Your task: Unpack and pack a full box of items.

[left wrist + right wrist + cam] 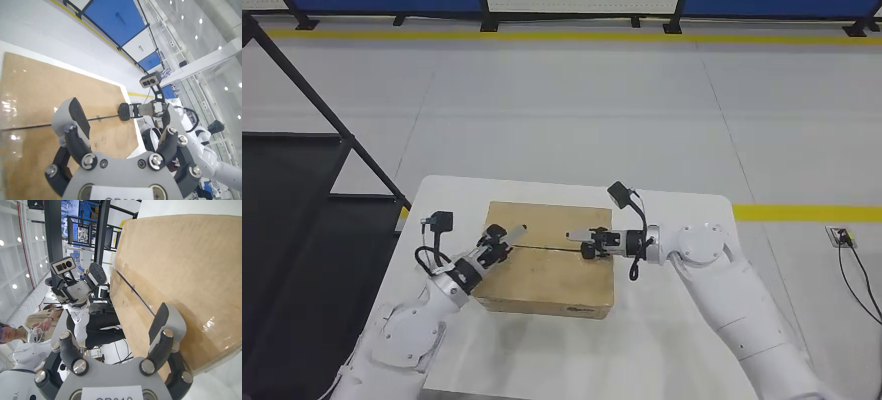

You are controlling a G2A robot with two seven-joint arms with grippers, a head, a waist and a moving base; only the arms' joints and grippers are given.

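Top view: the box [542, 275] sits on the white table [672, 340], about midway between its left and right edges and nearer the far edge. Its flaps are shut and meet along a seam that runs left to right. The left end effector [504, 236] hangs over the seam near the box's left edge. The right end effector [575, 238] hangs over the seam towards the right edge. The two face each other, apart. A black frame [342, 133] stands off the table's left edge, and a floor socket [839, 236] lies well to the right.

Left wrist view: the left end effector [121, 111] is spread wide and holds nothing. One of its pads [78, 115] is just over the seam of the box [56, 85], but I cannot tell whether it touches. The right end effector [124, 112] is farther along the same seam, one pad turned this way. Blue wall panels [115, 20] stand beyond the table [75, 70].

Right wrist view: the right end effector [113, 321] is also spread wide and holds nothing. One finger [162, 321] lies close against the glossy top of the box [179, 266], beside the seam. The left end effector [96, 273] hangs over the box near its far edge.
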